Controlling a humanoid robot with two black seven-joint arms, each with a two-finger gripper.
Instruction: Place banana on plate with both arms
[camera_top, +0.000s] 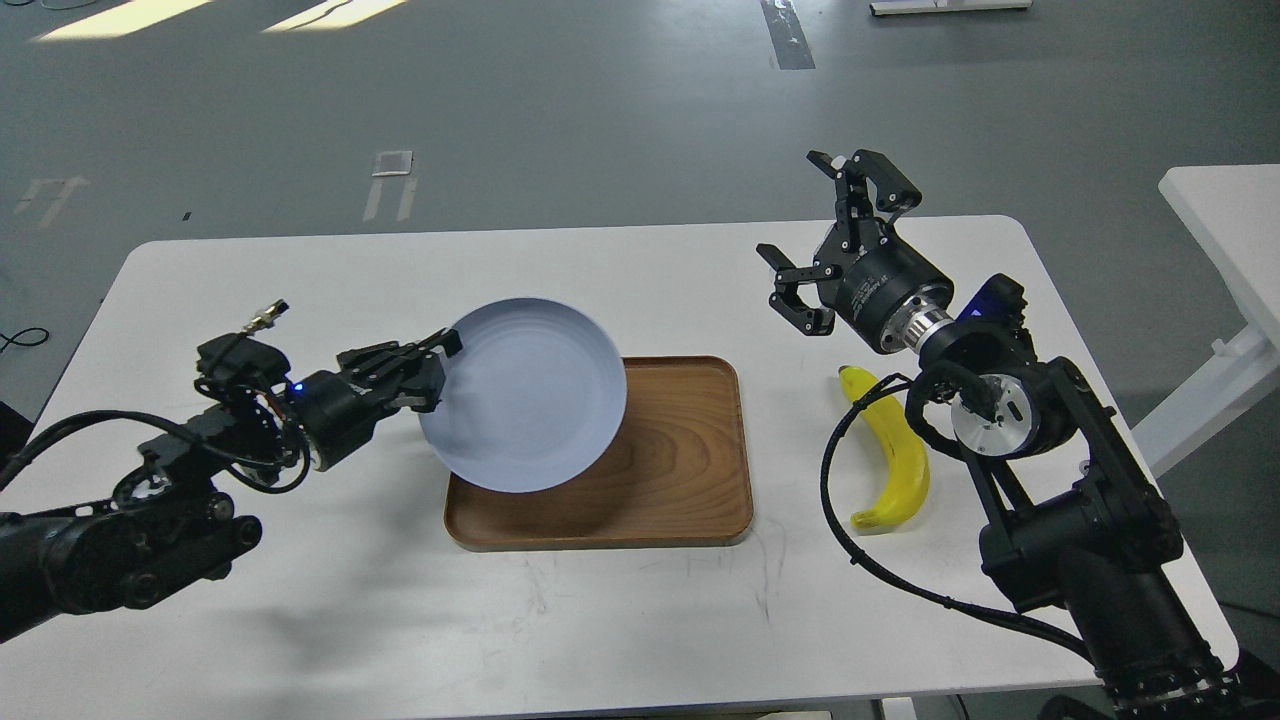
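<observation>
Banana (897, 452) lies flat on the white bench (300, 620), at about six o'clock from the right hand (822, 237), which hangs over the bench with its claws spread wide and holding nothing. At nine o'clock on the plate (525, 395), the left hand (435, 368) pinches the rim, holding the plate tilted above the wooden tray (690, 470), well apart from the banana.
</observation>
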